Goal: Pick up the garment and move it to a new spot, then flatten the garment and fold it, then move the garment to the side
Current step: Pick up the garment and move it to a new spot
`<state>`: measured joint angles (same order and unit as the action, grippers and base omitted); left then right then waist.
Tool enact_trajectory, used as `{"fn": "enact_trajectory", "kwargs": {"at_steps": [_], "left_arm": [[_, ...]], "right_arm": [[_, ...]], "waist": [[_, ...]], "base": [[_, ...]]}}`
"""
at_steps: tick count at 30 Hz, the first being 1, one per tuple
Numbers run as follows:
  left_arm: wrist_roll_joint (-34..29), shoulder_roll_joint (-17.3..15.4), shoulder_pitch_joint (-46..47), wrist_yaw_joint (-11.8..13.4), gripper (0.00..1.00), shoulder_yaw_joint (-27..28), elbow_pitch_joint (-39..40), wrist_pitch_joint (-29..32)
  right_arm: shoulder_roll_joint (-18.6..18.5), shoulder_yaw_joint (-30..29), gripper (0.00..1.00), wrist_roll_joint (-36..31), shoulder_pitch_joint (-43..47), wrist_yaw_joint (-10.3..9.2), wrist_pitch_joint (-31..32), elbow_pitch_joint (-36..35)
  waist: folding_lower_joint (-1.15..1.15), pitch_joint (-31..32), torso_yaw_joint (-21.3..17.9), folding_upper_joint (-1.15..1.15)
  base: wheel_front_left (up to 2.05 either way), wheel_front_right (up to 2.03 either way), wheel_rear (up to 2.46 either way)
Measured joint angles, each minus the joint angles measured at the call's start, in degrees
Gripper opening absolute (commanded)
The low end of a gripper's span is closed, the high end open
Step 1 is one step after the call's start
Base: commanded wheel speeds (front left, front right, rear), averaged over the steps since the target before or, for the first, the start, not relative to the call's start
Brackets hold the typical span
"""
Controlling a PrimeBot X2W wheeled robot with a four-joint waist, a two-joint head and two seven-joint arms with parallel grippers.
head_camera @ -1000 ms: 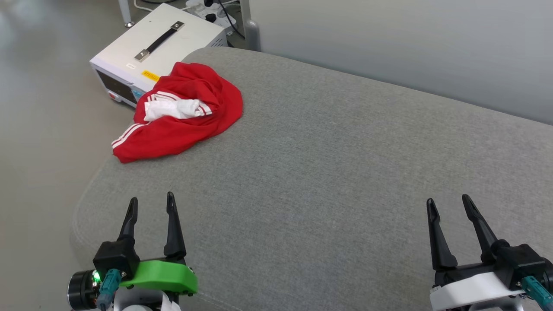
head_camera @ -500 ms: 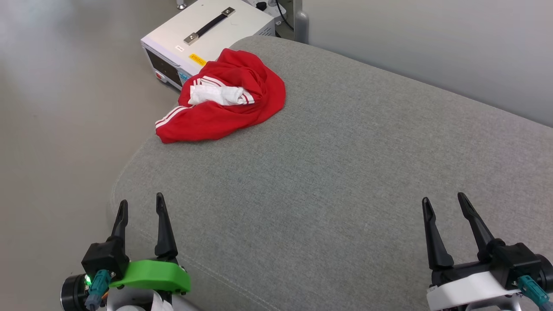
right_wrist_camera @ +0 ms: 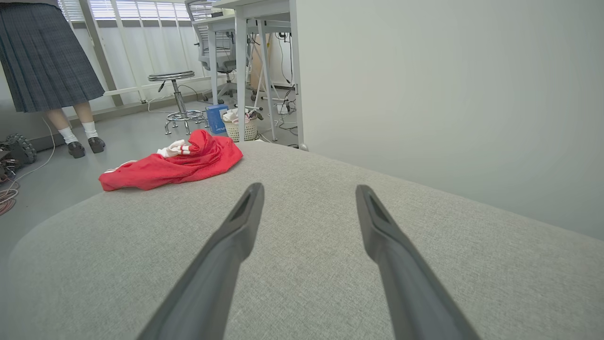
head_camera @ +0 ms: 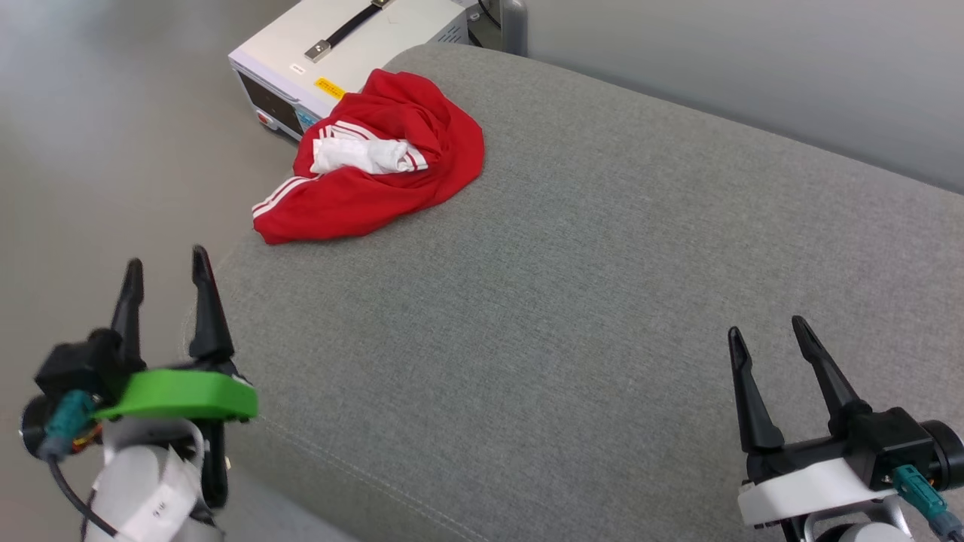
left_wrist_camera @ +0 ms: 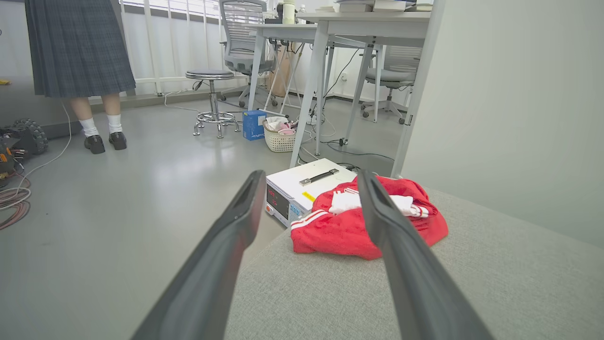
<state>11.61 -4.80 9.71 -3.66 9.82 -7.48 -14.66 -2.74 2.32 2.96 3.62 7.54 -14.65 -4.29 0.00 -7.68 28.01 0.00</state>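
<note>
Down at the lower left of the head view, the left gripper [head_camera: 167,257] is hovering by the near left edge of the grey cushion [head_camera: 572,301]. Its two dark fingers are pointing up the view and standing spread, with nothing between them. Its green wrist bracket [head_camera: 181,393] is sitting tilted above a pale forearm. At the lower right, the right gripper [head_camera: 765,326] is hanging over the cushion's near part. Its jaws are likewise parted and empty, and its fingers are leaning slightly leftward. Both grippers are sitting well apart from the garment [head_camera: 361,207].

The garment is lying crumpled at the cushion's far left corner, red cloth bunched around a white sleeve, with striped trim showing on top. One striped edge is reaching toward the cushion's left side. In the left wrist view one finger is partly covering it.

A white box with a dark handle [head_camera: 279,56] is standing on the floor just beside that corner. A pale wall [right_wrist_camera: 448,94] is running along the cushion's far side. Across the glossy grey floor [left_wrist_camera: 118,212], a person in a dark pleated skirt [left_wrist_camera: 78,47], white socks and dark shoes is standing well away. A round stool [left_wrist_camera: 210,75], a blue box [left_wrist_camera: 254,124] and a pale basket [left_wrist_camera: 279,140] are sitting near the legs of a white desk [left_wrist_camera: 325,21], with office chairs behind. Cables are trailing at the floor's left edge.
</note>
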Motion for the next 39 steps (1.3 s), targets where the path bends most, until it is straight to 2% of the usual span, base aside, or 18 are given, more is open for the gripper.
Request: {"fn": "enact_trajectory", "kwargs": {"at_steps": [4, 9, 19, 23, 29, 34, 39], "left_arm": [[0.57, -3.68, 8.46, -2.49, 1.0, 2.32, -3.42, 0.0], [2.56, -8.87, 19.24, -3.42, 1.0, 1.52, -8.76, -0.01], [16.59, -22.56, 38.99, -3.66, 1.0, -15.59, -20.25, 1.63], [24.58, -26.38, 45.75, -3.66, 1.0, -24.27, -23.91, 10.84], [38.24, -30.92, 52.37, -3.67, 1.0, -33.96, -26.94, 30.4], [41.54, -33.33, 55.9, -3.67, 1.0, -40.44, -29.29, 42.03], [44.91, -33.25, 57.1, -3.67, 1.0, -44.31, -32.68, 48.07]], "right_arm": [[-0.51, -0.08, 1.0, -1.38, -2.18, 0.0, -0.01, -1.42], [-2.55, -0.47, 1.0, -1.81, -4.87, 0.0, -0.01, -3.57], [-5.78, -0.26, 1.0, -2.42, -8.06, 0.0, -0.01, -8.14], [-6.58, -0.46, 1.0, -2.76, -8.83, 0.0, -0.01, -9.68], [-7.05, -0.71, 1.0, -2.83, -9.89, 0.0, -0.01, -11.36], [-7.27, -1.16, 1.0, -3.1, -9.94, 0.0, -0.01, -12.3], [-7.5, -2.09, 1.0, -3.32, -10.34, 0.0, -0.01, -12.82]], "waist": [[0.0, -2.16, -1.12, 0.0], [0.0, -5.68, -2.86, 0.0], [0.01, -13.93, -6.29, 0.0], [0.01, -17.07, -7.54, 0.0], [0.01, -21.01, -9.68, 0.0], [0.01, -23.81, -11.25, 0.0], [0.01, -26.74, -12.61, 0.0]], "base": [[0.0, 0.0, 0.0], [0.0, 0.0, 0.0], [0.0, 0.0, 0.0], [0.0, 0.0, 0.0], [0.0, 0.0, 0.0], [0.0, 0.0, 0.0], [0.0, 0.0, 0.0]]}}
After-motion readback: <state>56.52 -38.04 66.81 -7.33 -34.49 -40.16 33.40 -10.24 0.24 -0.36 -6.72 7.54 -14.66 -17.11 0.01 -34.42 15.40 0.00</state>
